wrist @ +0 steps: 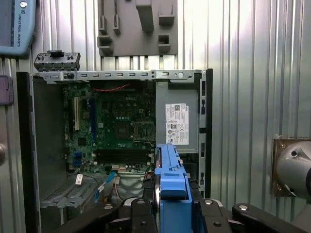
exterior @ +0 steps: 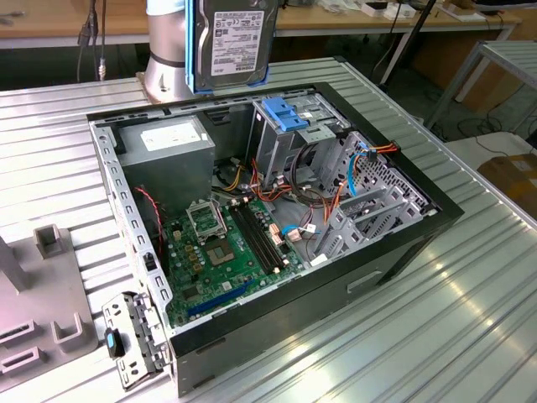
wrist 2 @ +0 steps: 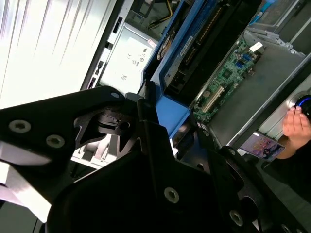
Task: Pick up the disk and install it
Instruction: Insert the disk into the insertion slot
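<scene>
We've got the end effector (wrist: pixel 172 209) clenched on the disk (exterior: pixel 234 40), holding it upright on edge, raised above the open computer case (exterior: pixel 394 239), green motherboard (exterior: pixel 226 252) exposed, lying on the ribbed metal table (exterior: pixel 470 319).

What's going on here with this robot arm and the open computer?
The arm's claw is shut on the hard drive, holding it upright in the air above the open desktop computer case. The drive is not yet seated in the case. A blue latch sits on the drive cage just below it.
</scene>
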Motion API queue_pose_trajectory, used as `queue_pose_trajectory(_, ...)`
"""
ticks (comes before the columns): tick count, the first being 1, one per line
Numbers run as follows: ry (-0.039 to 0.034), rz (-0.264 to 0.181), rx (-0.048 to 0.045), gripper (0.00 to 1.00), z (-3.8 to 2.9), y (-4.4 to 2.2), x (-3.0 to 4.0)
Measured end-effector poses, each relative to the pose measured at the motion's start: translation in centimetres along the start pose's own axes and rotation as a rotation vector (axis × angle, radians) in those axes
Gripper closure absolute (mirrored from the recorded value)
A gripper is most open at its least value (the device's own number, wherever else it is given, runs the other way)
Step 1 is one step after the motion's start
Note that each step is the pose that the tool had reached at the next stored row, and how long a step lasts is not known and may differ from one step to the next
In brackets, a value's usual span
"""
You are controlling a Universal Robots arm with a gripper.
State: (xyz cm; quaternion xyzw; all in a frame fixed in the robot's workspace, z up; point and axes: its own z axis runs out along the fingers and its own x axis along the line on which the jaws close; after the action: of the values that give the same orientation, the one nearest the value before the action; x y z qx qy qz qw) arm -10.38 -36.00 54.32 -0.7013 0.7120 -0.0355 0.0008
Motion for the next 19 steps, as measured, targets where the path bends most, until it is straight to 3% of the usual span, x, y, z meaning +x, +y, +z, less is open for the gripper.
queue_pose_trajectory(12,-0.0001,0.000,0.0001,0.63,0.01,-0.05,0.05)
queue_pose_trajectory(19,0.0003,0.000,0.0000,0.63,0.07,-0.06,1.20)
